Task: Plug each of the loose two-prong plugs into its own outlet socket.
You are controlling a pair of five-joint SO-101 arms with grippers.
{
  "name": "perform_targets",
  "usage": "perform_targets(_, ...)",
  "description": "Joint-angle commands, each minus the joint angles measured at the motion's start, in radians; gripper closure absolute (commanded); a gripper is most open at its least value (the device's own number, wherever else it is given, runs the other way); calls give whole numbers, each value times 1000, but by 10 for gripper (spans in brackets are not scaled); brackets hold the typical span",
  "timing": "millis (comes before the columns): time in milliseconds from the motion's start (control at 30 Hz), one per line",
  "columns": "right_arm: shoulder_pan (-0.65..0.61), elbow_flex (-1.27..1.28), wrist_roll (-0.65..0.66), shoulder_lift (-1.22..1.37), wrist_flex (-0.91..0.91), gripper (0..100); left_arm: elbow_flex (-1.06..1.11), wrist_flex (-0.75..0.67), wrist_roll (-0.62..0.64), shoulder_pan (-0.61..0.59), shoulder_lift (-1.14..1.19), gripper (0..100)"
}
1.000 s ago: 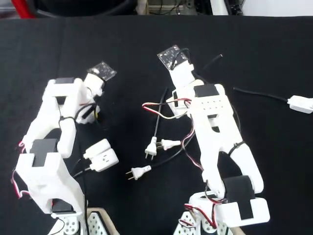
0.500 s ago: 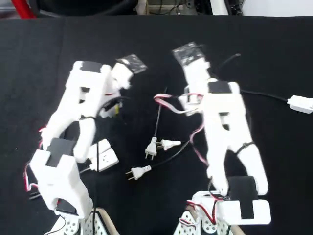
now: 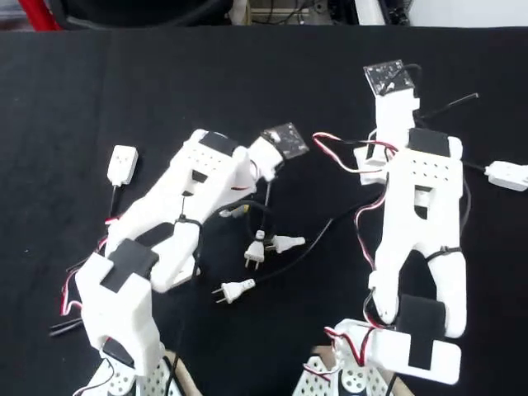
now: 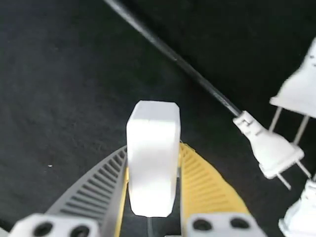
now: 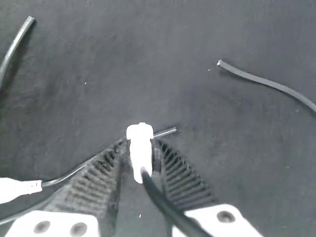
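Plugs: three lie loose on the black table (image 3: 74, 91). A plug (image 3: 256, 249) sits just beside another plug (image 3: 286, 243), and a third plug (image 3: 237, 289) lies a little nearer the arm bases. None is in a socket yet.
Sockets: one socket (image 3: 122, 163) lies out on the left side and another socket (image 3: 506, 175) at the right edge, both well apart from the plugs.
Left gripper (image 4: 153, 163): clamped on a white block (image 4: 153, 123), a socket by its shape, though I can't see its slots. It hangs near the plugs, and the left wrist view has the nearest plug (image 4: 269, 150) just beside it, prongs pointing along the cloth.
Right gripper (image 5: 140, 148): closed on a small white fitting (image 5: 139, 137) with a black cord running out of it. I can't tell whether it is a plug or a socket. It is far up the table, well away from the plug cluster.
Stage: I'd say block and plug are being brought together, with no mating begun.
Risk, sliding: nothing pins the plugs, so a block pushed at one would likely shove it along the cloth instead of seating it.
Risk, alignment: the prongs sit at an angle to the block, and a skewed approach could jam or bend them.
Risk, tangle: the cords cross under the left arm, so a snagged cord could drag a neighbouring plug out of place.
Risk, grip: the fitting is held by a narrow waist, and a tug on its cord could twist it in the fingers.
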Motion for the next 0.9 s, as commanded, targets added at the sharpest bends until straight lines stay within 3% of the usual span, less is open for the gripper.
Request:
perform_targets(0,14,-42,8,-7,-20,986,-5,-41,61,-41,-57,794)
perform_targets(100,14,-42,8,-7,-20,986,-10,-55,61,-71,-57,693)
perform_targets(400,14,-41,8,-5,-21,986,-5,-46,-40,-108,-57,715)
perform_targets(600,2,-39,8,-5,-21,986,-70,-34,-60,-194,-83,715)
perform_targets(867,-12,-36,8,-5,-23,986,-44,-92,-57,-209,-110,715)
